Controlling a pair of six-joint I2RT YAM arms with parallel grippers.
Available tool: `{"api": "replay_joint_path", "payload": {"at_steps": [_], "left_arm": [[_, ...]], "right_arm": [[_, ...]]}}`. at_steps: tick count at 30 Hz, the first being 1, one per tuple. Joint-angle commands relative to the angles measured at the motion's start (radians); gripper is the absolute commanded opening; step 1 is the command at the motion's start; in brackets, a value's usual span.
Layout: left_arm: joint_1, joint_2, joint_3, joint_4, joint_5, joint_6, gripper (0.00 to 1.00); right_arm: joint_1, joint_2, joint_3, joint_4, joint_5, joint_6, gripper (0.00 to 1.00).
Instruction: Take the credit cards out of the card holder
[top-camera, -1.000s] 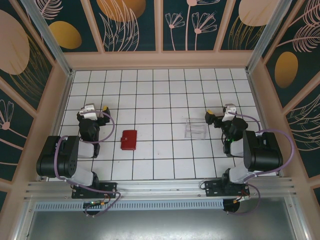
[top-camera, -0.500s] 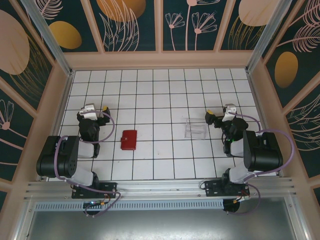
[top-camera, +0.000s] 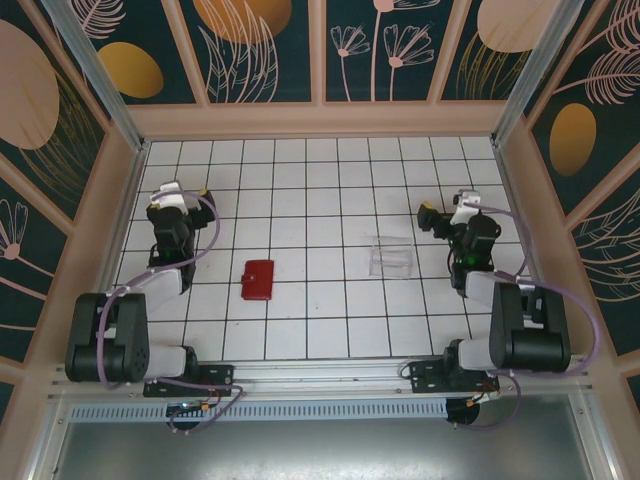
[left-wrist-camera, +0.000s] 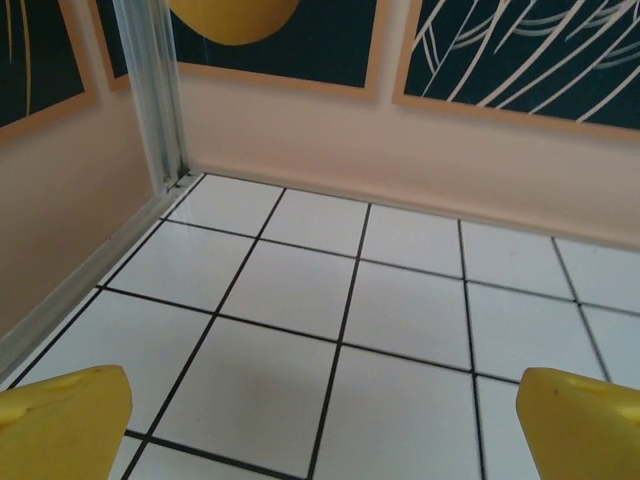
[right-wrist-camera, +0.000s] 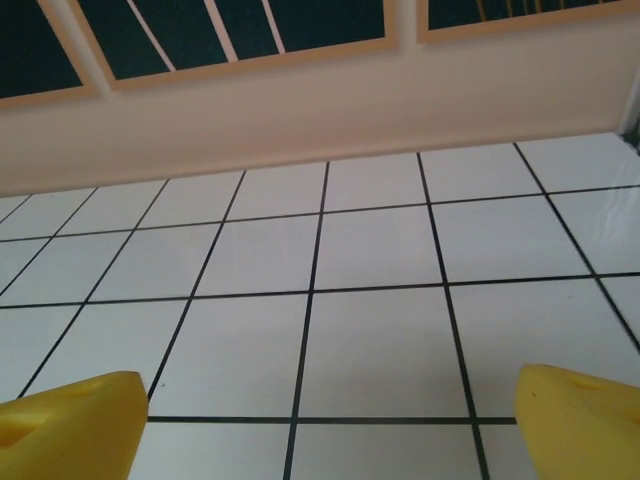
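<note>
Both arms have unfolded since the earlier frame. The left tool (top-camera: 168, 203) and the right tool (top-camera: 462, 218) have each reached forward, away from their bases and toward the far wall. The card holder (top-camera: 258, 279) and the clear box (top-camera: 391, 257) lie where they did.

We judge the task barely begun. The red card holder rests folded shut on the desk (top-camera: 330, 200), well apart from both tools. It sits to the right of the left tool and back toward the bases. We take the credit cards to be inside it, so opening it and drawing them out is all left to do.

Each arm is extended, its wrist tipped over bare tiles. In the wrist views the yellow fingers (left-wrist-camera: 60, 420) of the left tool and those (right-wrist-camera: 70, 420) of the right stand wide apart, with nothing between them.
</note>
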Motion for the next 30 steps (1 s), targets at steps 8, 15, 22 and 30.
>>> {"api": "replay_joint_path", "payload": {"at_steps": [8,15,22,30], "left_arm": [[-0.099,-0.006,0.267,-0.694,0.118,-0.230,0.96],[-0.152,0.103,0.414,-0.938,0.277,-0.249,0.92],[-0.201,0.170,0.460,-1.088,0.369,-0.253,0.94],[-0.227,0.112,0.464,-1.246,0.330,-0.164,0.95]], "right_arm": [[0.028,-0.200,0.247,-0.803,0.003,0.191,0.78],[0.059,-0.209,0.345,-1.106,-0.054,0.268,0.62],[0.127,-0.159,0.388,-1.254,-0.008,0.285,0.54],[0.231,-0.054,0.442,-1.304,0.098,0.297,0.38]]}}
